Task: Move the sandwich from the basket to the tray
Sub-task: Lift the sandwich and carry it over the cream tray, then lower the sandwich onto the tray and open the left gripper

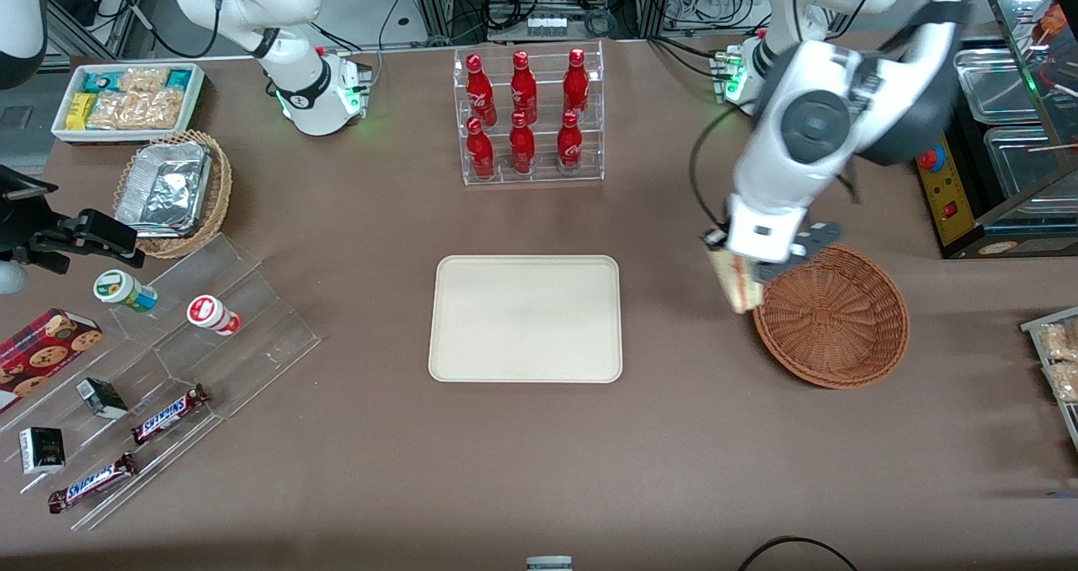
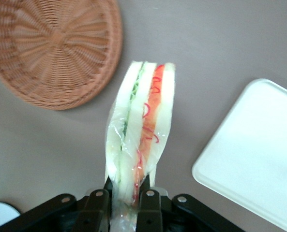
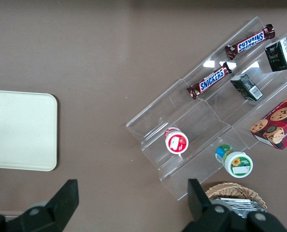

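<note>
While your gripper (image 2: 126,203) hangs in the air well above the basket (image 1: 834,318) rim, on the tray (image 1: 526,318) side, its fingers pinch the sandwich (image 2: 141,130) by one end. The wrapped wedge hangs lengthwise, long axis pointing down from the fingers toward the table, filling edge showing. It is clear of the basket and short of the tray.

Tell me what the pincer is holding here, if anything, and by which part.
The pincer is shut on the sandwich, pinching one end of the wrapped wedge across its bread faces. The sandwich hangs in the air between the basket and the tray.
</note>
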Controlling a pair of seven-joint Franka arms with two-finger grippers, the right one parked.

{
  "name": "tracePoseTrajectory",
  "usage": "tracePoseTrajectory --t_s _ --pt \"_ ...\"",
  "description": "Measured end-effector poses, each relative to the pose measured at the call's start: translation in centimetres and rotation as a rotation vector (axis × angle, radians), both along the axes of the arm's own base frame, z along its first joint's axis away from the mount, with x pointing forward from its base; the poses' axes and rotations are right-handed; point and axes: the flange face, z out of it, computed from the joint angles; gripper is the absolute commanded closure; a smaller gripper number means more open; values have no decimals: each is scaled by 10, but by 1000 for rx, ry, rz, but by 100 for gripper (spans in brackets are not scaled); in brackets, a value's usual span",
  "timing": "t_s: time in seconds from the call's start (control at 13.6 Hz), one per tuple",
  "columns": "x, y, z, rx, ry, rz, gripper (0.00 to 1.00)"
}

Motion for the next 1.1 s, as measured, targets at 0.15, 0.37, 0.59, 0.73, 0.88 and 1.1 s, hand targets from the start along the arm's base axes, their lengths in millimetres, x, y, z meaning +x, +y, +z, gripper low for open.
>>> tracePoseTrajectory --t_s 0.15,0.37,0.59,0.73,0.88,1.1 --pt "-9 -46 -10 -16 -26 -76 83" --pt "-8 -107 -44 -40 -61 -156 83" --pt "-5 -141 -80 -68 -99 -197 83" --pt "-17 -167 -107 -74 -103 -239 82" --pt "-22 -181 -130 -82 -111 -261 82" --pt "-19 -183 -159 -78 -110 -264 82"
